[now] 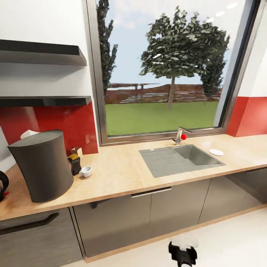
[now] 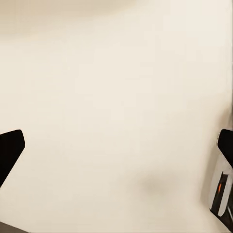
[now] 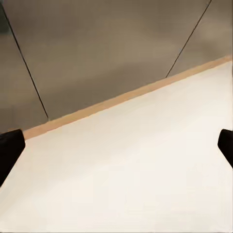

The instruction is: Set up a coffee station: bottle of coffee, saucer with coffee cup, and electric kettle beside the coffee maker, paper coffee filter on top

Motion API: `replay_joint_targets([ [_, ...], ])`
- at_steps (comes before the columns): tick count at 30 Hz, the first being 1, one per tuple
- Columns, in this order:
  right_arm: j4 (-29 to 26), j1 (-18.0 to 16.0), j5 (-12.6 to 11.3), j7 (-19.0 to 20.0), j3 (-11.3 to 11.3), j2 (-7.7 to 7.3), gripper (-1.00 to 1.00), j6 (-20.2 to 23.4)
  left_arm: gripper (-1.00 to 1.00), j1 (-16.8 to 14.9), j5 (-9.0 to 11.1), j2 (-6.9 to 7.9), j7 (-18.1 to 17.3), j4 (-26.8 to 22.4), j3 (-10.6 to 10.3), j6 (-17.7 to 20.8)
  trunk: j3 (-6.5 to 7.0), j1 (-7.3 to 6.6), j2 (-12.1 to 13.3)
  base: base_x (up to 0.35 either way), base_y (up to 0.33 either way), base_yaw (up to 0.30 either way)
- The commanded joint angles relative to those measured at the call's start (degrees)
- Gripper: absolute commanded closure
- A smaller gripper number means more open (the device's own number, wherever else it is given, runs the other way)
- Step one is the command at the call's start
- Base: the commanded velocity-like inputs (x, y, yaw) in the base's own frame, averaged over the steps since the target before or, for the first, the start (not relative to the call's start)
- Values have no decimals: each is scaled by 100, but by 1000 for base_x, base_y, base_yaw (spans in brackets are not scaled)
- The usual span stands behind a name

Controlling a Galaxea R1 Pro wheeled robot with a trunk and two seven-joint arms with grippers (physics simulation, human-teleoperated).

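The tall dark grey coffee maker (image 1: 42, 165) stands on the wooden countertop (image 1: 122, 174) at the left. A white folded piece (image 1: 29, 133), perhaps the paper filter, peeks over its top's far edge. Just right of the coffee maker stand the small dark bottle of coffee (image 1: 74, 164) and a white coffee cup (image 1: 86, 171). The white saucer (image 1: 216, 152) lies right of the sink. A black kettle (image 1: 3, 185) is cut off by the left edge. My right gripper (image 1: 182, 254) hangs low over the floor, open (image 3: 116, 145). My left gripper (image 2: 116, 150) is open over the floor.
A steel sink (image 1: 181, 158) with a faucet (image 1: 180, 135) is set into the counter under a large window. Two dark shelves (image 1: 44, 100) hang on the wall at the upper left. Grey cabinet fronts (image 3: 97, 53) with a wooden kickboard run below the counter.
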Motion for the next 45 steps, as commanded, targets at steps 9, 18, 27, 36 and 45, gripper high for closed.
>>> replay_joint_targets([
  [9, 159, 50, -62, 1086, 58, 35, -100, 2965, -100, -1, -68, -157, 4, 5, 45, -17, 0, 2, -4, 0, 0, -4],
  [18, 172, 55, 10, 2022, 71, -14, -100, 3187, -100, 0, -69, -187, 5, 0, 42, -17, 0, 2, -4, 0, 0, 0],
  [27, 172, 57, -10, 2036, 65, -84, -100, 3114, -100, -1, -58, -194, 12, -80, 55, -18, 0, 2, -4, 0, 0, 0],
  [36, 181, 55, 13, 2021, 73, -98, -100, 3129, -100, -35, -67, -203, 16, -169, 48, 0, 0, 2, -4, 191, -147, 0],
  [45, 181, 58, 6, 2033, 73, -125, -100, 3115, -100, -36, -61, -203, 39, -171, 48, 5, 0, 2, -4, 185, -226, -4],
])
